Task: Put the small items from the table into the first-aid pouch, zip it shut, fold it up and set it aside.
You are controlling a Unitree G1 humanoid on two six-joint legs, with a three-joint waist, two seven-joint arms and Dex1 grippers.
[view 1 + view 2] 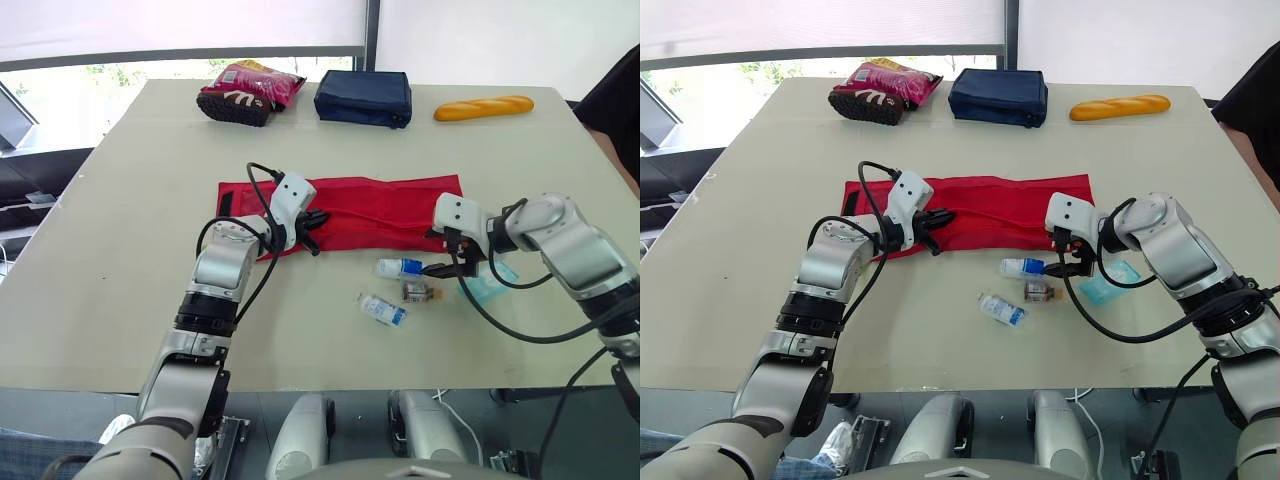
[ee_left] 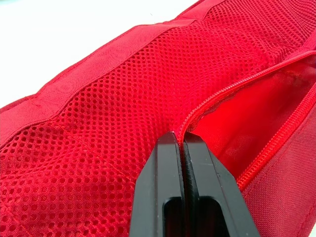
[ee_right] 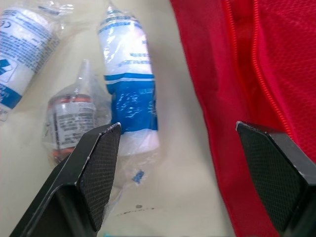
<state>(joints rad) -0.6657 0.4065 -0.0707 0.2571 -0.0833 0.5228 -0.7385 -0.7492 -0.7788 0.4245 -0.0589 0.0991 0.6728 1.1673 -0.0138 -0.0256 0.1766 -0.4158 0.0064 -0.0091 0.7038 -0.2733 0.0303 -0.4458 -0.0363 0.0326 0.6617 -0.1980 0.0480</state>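
The red first-aid pouch [image 1: 370, 212] lies flat and unfolded in the middle of the table, its zipper partly open. My left gripper [image 1: 312, 222] is at the pouch's left part, shut on the mesh edge [image 2: 180, 132] beside the zipper opening. In front of the pouch lie a blue-and-white wrapped roll [image 3: 129, 94], a small orange-labelled vial [image 3: 74, 118], a second white wrapped roll [image 1: 383, 309] and a teal packet [image 1: 490, 285]. My right gripper [image 3: 182, 168] is open just above the table, between the first roll and the pouch's front edge, holding nothing.
At the table's far edge sit a navy pouch [image 1: 364, 97], a baguette [image 1: 484, 107], a pink snack bag [image 1: 262, 82] and a dark brown object [image 1: 235, 106]. A person's dark sleeve [image 1: 615, 100] shows at the far right.
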